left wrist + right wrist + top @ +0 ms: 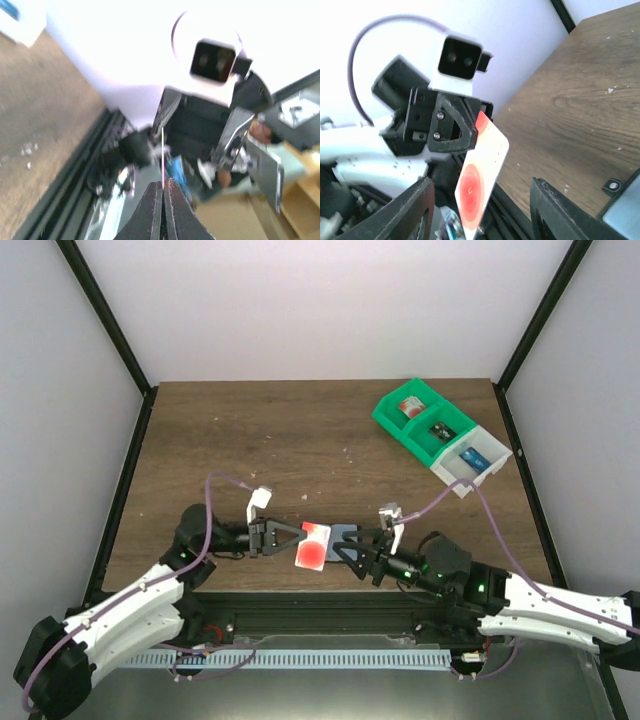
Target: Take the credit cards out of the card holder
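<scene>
1. My left gripper [300, 538] is clenched on a credit card [314, 548], the pale one with the large red circle, gripping it by its left edge
2. From above, that card juts out to the right of my left fingertips, high over the near edge of the table [250, 430], with its red circle towards the near side
3. In my left wrist view the fingers [150, 212] are pressed together and the card [163, 150] shows only as a thin line rising from between them
4. My right gripper [347, 550] stands open and grasps nothing; in my right wrist view its two fingers [417, 210] are spread wide at the bottom of the picture
5. That same view looks straight at the held card [480, 175], tilted and apart from both right fingers, with my left gripper [471, 134] pinching its upper corner
6. The card holder [347, 531] lies flat on the table between my two grippers, just right of and behind the held card and well below my right fingertips
7. In the right wrist view one light blue corner of the holder [626, 210] shows at the lower right, outside the right-hand finger; they do not touch
8. I cannot tell whether more cards sit in the holder
9. A green bin [412, 418] and a white bin [470, 460] stand together at the far right of the table, well apart from both grippers
</scene>
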`<control>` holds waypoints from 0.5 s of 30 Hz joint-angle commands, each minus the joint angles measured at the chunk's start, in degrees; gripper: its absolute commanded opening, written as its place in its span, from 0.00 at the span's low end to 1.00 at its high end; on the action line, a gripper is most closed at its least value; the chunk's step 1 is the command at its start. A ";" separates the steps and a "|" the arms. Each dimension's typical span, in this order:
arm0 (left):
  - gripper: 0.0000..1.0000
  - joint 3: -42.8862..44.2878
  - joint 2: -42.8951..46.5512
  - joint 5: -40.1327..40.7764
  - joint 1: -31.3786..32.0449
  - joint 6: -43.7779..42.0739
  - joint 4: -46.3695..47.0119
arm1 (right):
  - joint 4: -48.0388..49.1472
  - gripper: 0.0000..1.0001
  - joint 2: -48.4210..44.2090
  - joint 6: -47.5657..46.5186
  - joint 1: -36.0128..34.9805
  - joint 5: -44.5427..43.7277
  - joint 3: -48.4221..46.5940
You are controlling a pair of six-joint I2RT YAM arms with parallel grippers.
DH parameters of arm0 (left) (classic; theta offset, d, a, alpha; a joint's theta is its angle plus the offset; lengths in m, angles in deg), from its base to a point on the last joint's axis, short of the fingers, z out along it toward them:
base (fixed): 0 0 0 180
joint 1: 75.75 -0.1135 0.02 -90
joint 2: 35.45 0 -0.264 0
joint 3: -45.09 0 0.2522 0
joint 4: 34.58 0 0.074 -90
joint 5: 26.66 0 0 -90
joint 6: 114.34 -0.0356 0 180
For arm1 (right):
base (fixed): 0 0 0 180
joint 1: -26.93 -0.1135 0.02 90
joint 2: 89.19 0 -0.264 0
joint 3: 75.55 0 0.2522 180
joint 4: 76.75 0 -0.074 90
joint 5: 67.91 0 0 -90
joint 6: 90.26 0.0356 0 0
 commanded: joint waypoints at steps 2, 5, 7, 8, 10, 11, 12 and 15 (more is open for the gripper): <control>0.00 -7.23 4.47 24.46 0.19 15.32 18.97 | 21.82 0.56 -4.67 16.10 -0.35 -9.49 10.80; 0.00 -8.82 5.78 33.60 0.26 19.99 23.62 | 38.25 0.57 -1.91 15.37 -0.33 -11.01 16.50; 0.00 -8.94 5.57 38.02 0.33 23.30 25.59 | 43.06 0.55 2.70 11.58 -0.32 -12.72 15.67; 0.00 -9.12 5.22 39.45 0.49 24.89 27.72 | 43.47 0.53 5.57 10.56 -0.29 -13.53 14.20; 0.00 -9.60 4.11 41.74 0.81 27.68 31.67 | 47.27 0.52 11.52 6.93 -0.35 -13.18 10.59; 0.00 -9.60 3.36 42.52 0.95 28.91 32.85 | 50.64 0.51 14.64 5.14 -0.34 -12.14 9.52; 0.00 -9.58 2.86 42.95 1.11 29.94 33.60 | 53.96 0.50 17.55 3.71 -0.35 -11.18 8.48; 0.00 -9.53 1.68 44.13 1.88 31.58 34.80 | 61.21 0.47 25.92 1.56 -0.34 -10.29 5.67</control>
